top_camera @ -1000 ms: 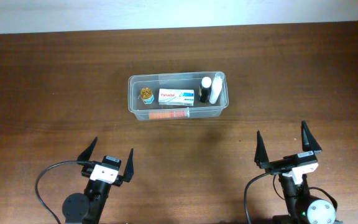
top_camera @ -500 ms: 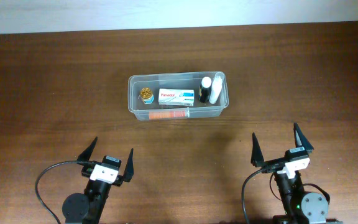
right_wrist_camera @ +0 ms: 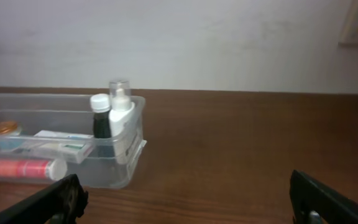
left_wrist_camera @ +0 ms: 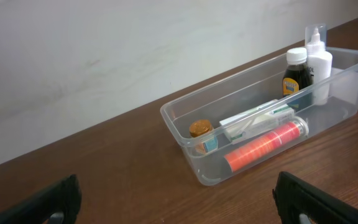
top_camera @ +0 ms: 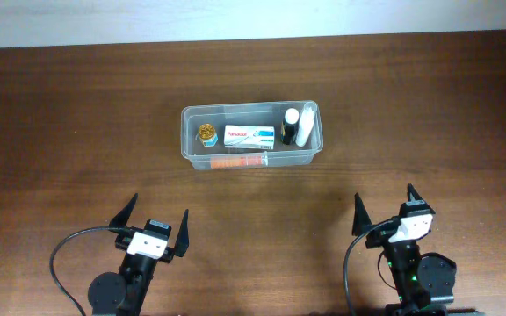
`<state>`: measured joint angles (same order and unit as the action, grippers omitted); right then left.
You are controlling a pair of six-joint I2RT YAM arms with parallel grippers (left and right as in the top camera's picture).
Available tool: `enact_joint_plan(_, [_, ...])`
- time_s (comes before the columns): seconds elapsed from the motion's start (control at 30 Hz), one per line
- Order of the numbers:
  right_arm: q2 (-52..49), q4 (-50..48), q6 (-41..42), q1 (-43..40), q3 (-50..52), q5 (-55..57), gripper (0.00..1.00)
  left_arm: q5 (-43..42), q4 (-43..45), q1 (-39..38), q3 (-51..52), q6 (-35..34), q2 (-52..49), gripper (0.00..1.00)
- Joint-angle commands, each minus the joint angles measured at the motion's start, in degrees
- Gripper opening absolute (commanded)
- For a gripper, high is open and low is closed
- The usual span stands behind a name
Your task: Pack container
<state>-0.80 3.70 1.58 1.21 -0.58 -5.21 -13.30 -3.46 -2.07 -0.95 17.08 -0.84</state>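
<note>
- Left gripper (top_camera: 155, 213) jaws spread wide apart, nothing between them; well above the near edge of the table (top_camera: 77, 105).
- Right gripper (top_camera: 385, 197) likewise wide apart and empty, at the near edge on the right side.
- Container (top_camera: 246, 115) sits on the table towards the far side, long side across, well apart from both grippers and roughly midway between them.
- Inside, left end: small jar with a gold lid (top_camera: 206, 132).
- Middle: white box (top_camera: 251, 135) lying flat.
- Right end: dark bottle (top_camera: 290, 125) and white bottle (top_camera: 304, 125), both upright, just beside each other.
- Orange-red tube (top_camera: 240, 161) lies lengthwise against the near wall.
- Left wrist view: dark fingers (left_wrist_camera: 48, 199) frame the container from the bottom of the view; it fills the right half.
- Black cable (top_camera: 60, 254) loops beside the left arm.
- White wall (top_camera: 235, 17) runs behind the table's far edge.
</note>
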Motion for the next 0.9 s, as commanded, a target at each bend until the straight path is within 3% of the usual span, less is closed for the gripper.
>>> enact_joint_plan(0.0, [0.6,0.6,1.9,0.3,0.3,2.3,0.98,0.2,0.0,0.4,0.5,-0.1,0.5,1.0])
enact_joint_plan(0.87, [0.6,0.6,-1.1,0.3,0.3,2.0,0.98,0.2,0.0,0.4,0.5,-0.1,0.5,1.0])
